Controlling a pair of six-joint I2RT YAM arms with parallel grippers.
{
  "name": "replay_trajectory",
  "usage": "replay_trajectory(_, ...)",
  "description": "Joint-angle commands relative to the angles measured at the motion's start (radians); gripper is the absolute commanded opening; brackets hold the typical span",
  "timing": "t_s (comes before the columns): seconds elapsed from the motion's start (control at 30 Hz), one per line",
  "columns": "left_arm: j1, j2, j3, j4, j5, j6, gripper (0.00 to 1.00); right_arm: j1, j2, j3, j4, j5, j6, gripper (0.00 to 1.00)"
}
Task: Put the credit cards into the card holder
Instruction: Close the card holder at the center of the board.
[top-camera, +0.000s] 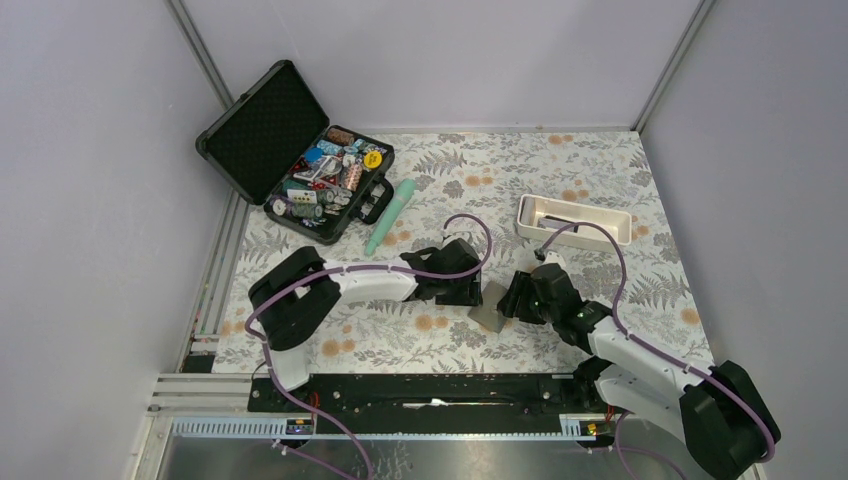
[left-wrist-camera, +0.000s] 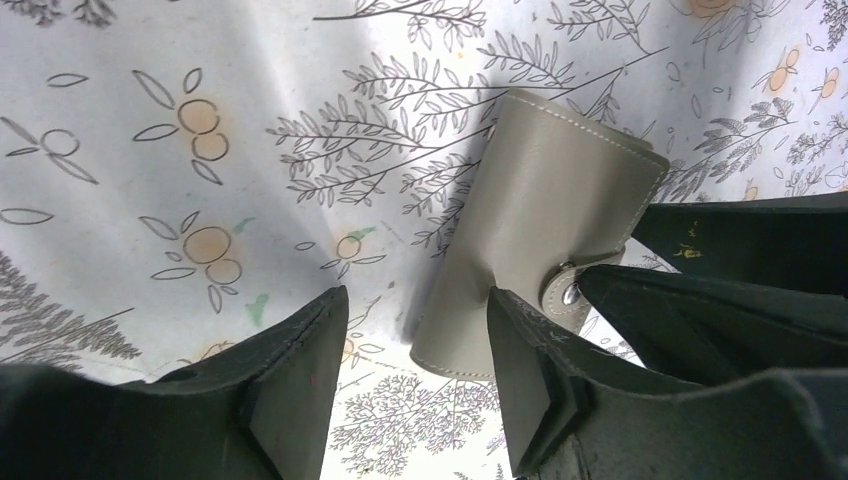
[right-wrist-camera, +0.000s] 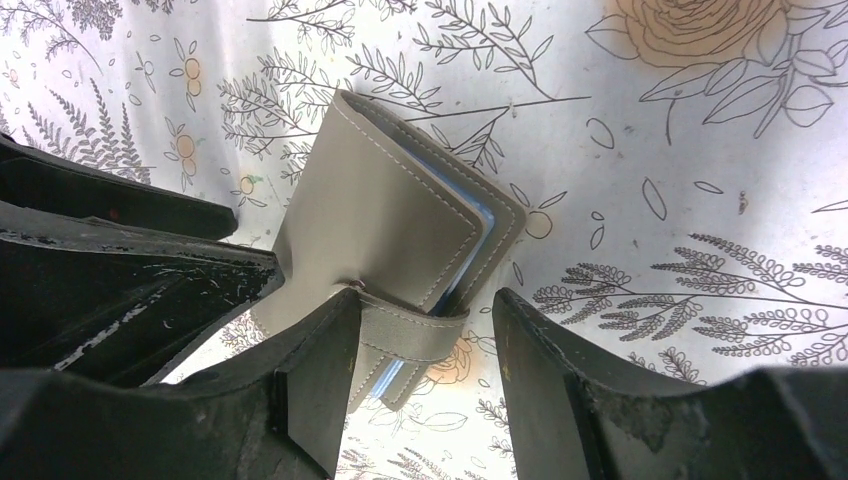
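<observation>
A floral-patterned desk (top-camera: 560, 170) is seen from above, with two robot arms reaching in from its near edge. At the far left corner an open black case (top-camera: 300, 155) holds small mixed items. Just right of it lies a mint-green tube (top-camera: 391, 214).

Near the middle of the desk, the left claw (left-wrist-camera: 418, 320) points down with its two fingers apart and nothing clamped between them. The card holder (left-wrist-camera: 540, 200), a closed grey-brown wallet fastened by a snap strap, lies flat on the desk just ahead of this claw. Its near corner reaches into the gap between the fingers, beside the right-hand finger.

The right claw (right-wrist-camera: 425, 310) faces the holder from the other side. Its fingers are also apart, with the strap end of the holder lying in the gap below them. A blue edge shows between the holder's closed covers.

Further right, towards the back, sits a white oblong tray (top-camera: 573, 221).
</observation>
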Motion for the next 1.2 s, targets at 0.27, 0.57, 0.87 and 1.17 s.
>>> replay_trajectory(0.27,0.008,-0.042,-0.077,0.096,0.070,0.010,0.57,0.010,0.011,0.028,0.024,-0.009,0.029,0.59)
replay_trajectory(0.57,0.007,-0.021,-0.083,0.136,0.098,0.011,0.57,0.009,-0.023,0.057,-0.021,-0.020,0.042,0.67)
replay_trajectory(0.87,-0.002,0.005,-0.077,0.132,0.074,0.033,0.57,0.010,-0.050,0.032,-0.061,0.006,0.085,0.66)
replay_trajectory(1.17,-0.049,0.066,0.008,-0.013,-0.049,0.087,0.55,0.010,-0.156,-0.031,-0.043,0.029,0.160,0.68)
